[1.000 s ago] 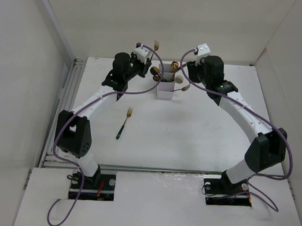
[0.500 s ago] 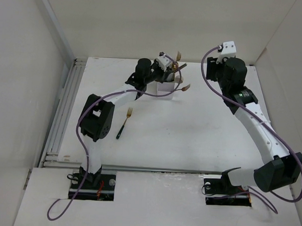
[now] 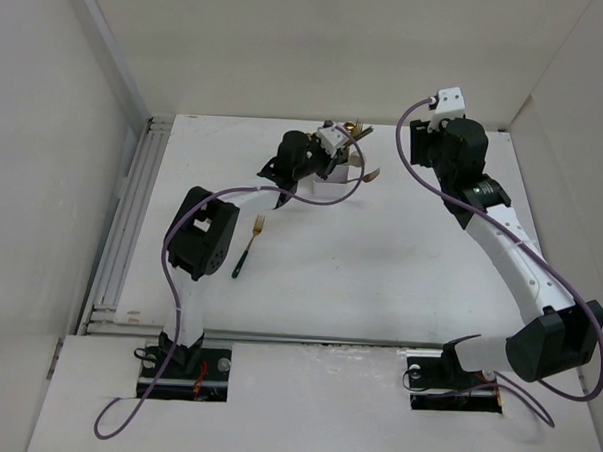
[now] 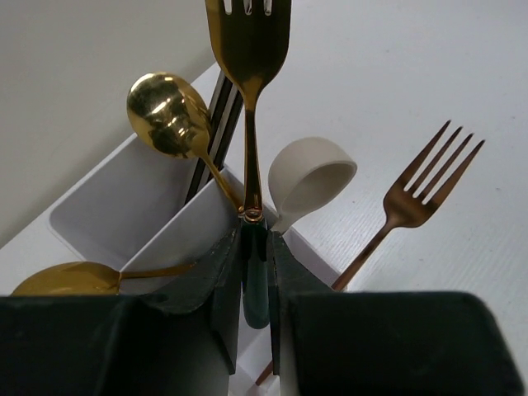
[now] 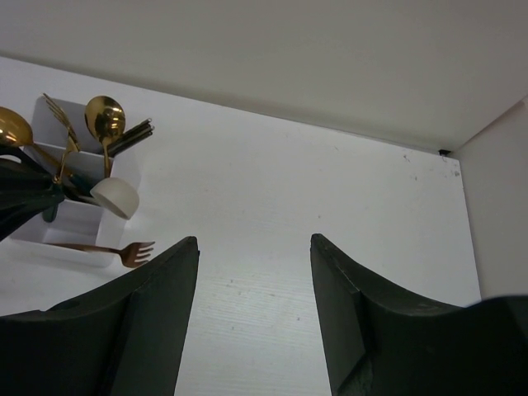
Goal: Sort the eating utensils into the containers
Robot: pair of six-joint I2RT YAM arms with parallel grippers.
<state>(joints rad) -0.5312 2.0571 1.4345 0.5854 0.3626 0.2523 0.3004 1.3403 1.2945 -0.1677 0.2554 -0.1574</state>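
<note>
My left gripper (image 4: 256, 247) is shut on the dark green handle of a gold fork (image 4: 249, 49) and holds it upright over the white divided container (image 4: 115, 206). The container holds a gold spoon (image 4: 169, 111), dark chopsticks (image 4: 216, 124), a pale spoon (image 4: 312, 173) and another gold spoon (image 4: 62, 280). A copper fork (image 4: 421, 186) leans out on its right side. In the top view the left gripper (image 3: 338, 155) is at the container (image 3: 330, 185). My right gripper (image 5: 254, 247) is open and empty, raised to the right of the container (image 5: 70, 223).
A gold fork with a dark handle (image 3: 247, 246) lies on the table left of centre, beside the left arm's elbow. White walls enclose the table at the back and both sides. A metal rail (image 3: 127, 218) runs along the left edge.
My left gripper swung right from beside the container to over it, carrying the gold fork, and came lower. My right arm drew back to the right and up.
</note>
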